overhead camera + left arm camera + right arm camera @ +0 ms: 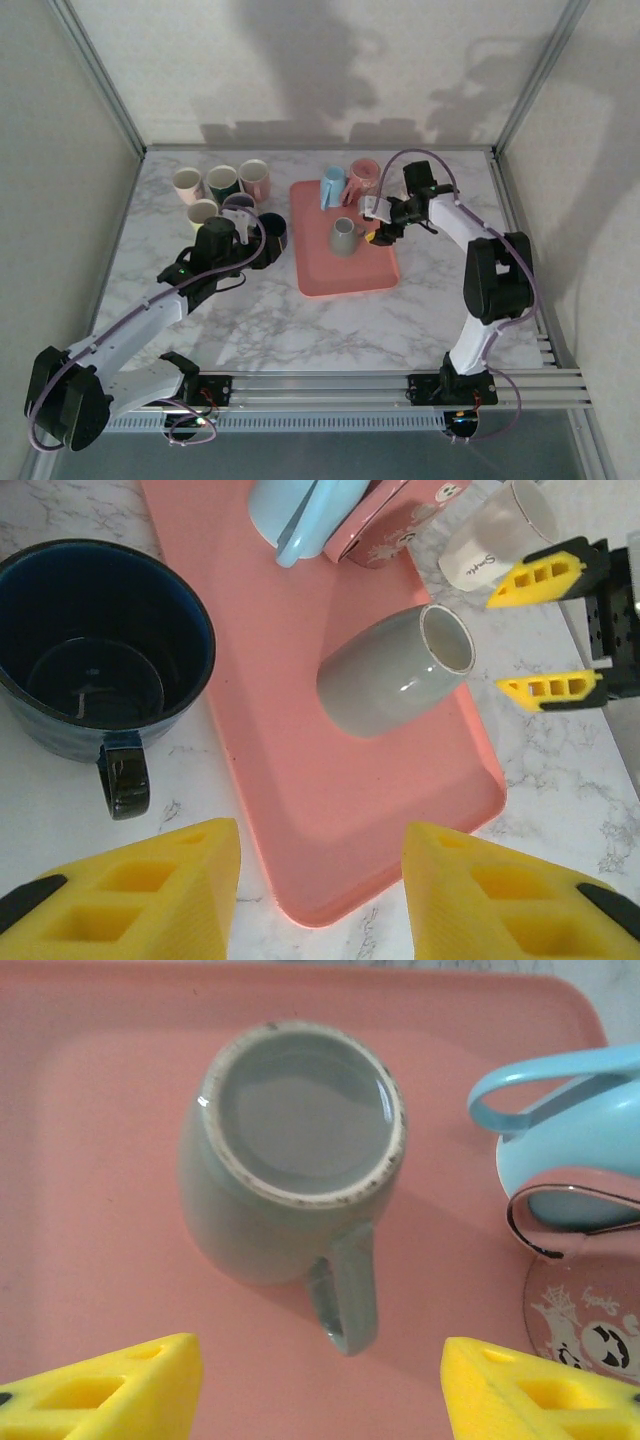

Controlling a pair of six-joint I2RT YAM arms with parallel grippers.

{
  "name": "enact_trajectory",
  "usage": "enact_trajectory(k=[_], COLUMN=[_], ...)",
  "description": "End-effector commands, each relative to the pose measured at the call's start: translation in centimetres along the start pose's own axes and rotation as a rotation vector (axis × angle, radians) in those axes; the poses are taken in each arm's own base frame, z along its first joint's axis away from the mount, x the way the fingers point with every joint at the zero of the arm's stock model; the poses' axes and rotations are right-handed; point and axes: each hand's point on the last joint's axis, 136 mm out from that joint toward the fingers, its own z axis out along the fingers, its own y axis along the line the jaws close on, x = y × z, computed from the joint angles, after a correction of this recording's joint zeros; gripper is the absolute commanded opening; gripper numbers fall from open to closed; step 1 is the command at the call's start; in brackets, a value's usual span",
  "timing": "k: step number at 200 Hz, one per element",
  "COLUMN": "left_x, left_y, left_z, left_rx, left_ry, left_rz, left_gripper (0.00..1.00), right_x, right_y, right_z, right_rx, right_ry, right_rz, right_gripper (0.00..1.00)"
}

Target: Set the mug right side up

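Observation:
A grey mug (343, 237) stands upside down on the pink tray (345, 280), its unglazed base ring facing up (290, 1160). Its handle (345, 1290) points toward my right gripper (320, 1380). That gripper is open and hovers just right of the mug (378, 228), nothing between its yellow fingers. In the left wrist view the grey mug (385, 675) sits mid-tray with the right gripper (545, 630) beyond it. My left gripper (320, 880) is open over the marble left of the tray, apart from the mug.
A dark blue mug (100, 660) stands upright on the marble left of the tray. A light blue mug (570, 1130) and a pink patterned mug (585, 1300) lie at the tray's back. Several upright cups (222, 182) are grouped at the back left.

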Motion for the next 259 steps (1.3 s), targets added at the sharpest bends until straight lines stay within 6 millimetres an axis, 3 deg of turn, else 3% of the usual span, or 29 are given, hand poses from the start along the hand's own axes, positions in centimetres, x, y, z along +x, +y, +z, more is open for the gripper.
enact_trajectory(k=[1, 55, 124, 156, 208, 259], left_x=[-0.9, -0.9, -0.5, -0.4, -0.1, -0.3], left_y=[-0.5, -0.3, 0.0, 0.1, 0.2, -0.1], left_z=[0.0, 0.7, 0.7, 0.8, 1.3, 1.5], left_rx=[0.018, 0.016, 0.007, 0.004, 0.009, 0.021], left_ry=[-0.014, -0.010, -0.002, -0.001, 0.015, 0.013], left_rz=[0.015, 0.003, 0.005, 0.005, 0.003, -0.001], left_gripper=[0.46, 0.46, 0.46, 0.46, 0.46, 0.46], right_x=[0.7, 1.5, 1.4, 1.1, 1.0, 0.8], right_y=[-0.9, -0.7, 0.1, 0.5, 1.1, 1.4], right_z=[0.6, 2.7, 4.4, 4.3, 3.9, 3.8], right_rx=[-0.011, -0.078, -0.184, -0.201, -0.218, -0.221], right_ry=[0.062, 0.123, 0.191, 0.212, 0.251, 0.260], right_rz=[-0.035, -0.067, -0.138, -0.157, -0.144, -0.072], right_gripper=[0.64, 0.54, 0.50, 0.33, 0.27, 0.03])
